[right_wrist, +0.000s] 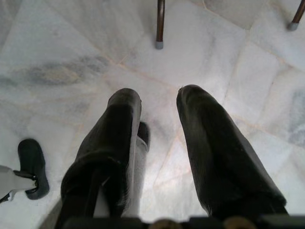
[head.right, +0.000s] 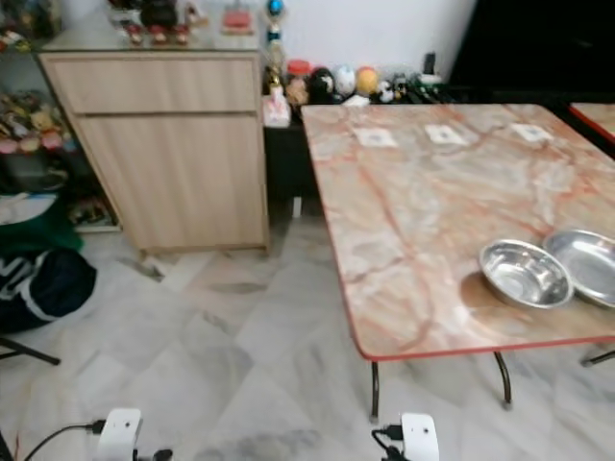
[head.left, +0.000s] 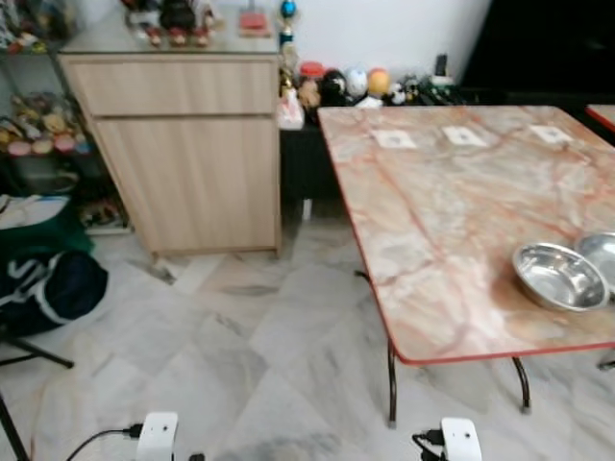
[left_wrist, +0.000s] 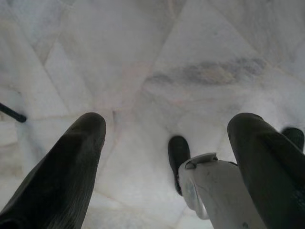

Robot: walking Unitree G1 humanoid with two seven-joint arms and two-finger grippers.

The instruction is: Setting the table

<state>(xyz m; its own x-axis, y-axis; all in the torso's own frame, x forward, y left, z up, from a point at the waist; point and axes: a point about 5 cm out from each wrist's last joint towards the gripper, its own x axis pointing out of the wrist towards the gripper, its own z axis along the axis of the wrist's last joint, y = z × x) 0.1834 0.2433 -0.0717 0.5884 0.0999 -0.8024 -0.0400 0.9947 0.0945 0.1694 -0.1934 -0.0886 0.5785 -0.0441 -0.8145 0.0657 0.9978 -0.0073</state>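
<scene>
1. Two steel bowls stand on the marble-pattern table [head.left: 432, 221], close to its near edge. The nearer bowl [head.left: 558, 276] sits upright, and the second bowl [head.right: 586, 264] lies just to its right. Their rims are touching or almost touching; I cannot tell which.
2. The table top is pinkish with red veins and has a thin red border. Its dark metal legs [head.left: 392, 386] stand on the floor under the near edge.
3. Along the far side of the table there are three small white squares [head.left: 394, 138]. Something is printed on them, but it is too small to read.
4. The left gripper [left_wrist: 167, 162] hangs low above the marble floor [head.left: 240, 355]. Its two black fingers [left_wrist: 62, 176] are spread wide and hold nothing.
5. The right gripper [right_wrist: 159, 143] also points down at the floor, near a table leg. Its fingers [right_wrist: 214, 152] are apart by a narrow gap, and nothing is between them.
6. To the left of the table, against the far wall, stands a light wooden cabinet [head.left: 183, 144] with small figures on top.
7. Between the cabinet and the table there is a low dark shelf with colourful toys and balls [head.left: 346, 84].
8. At the far left lies a dark bag [head.left: 48, 288] with white marks; no writing on it can be read.
</scene>
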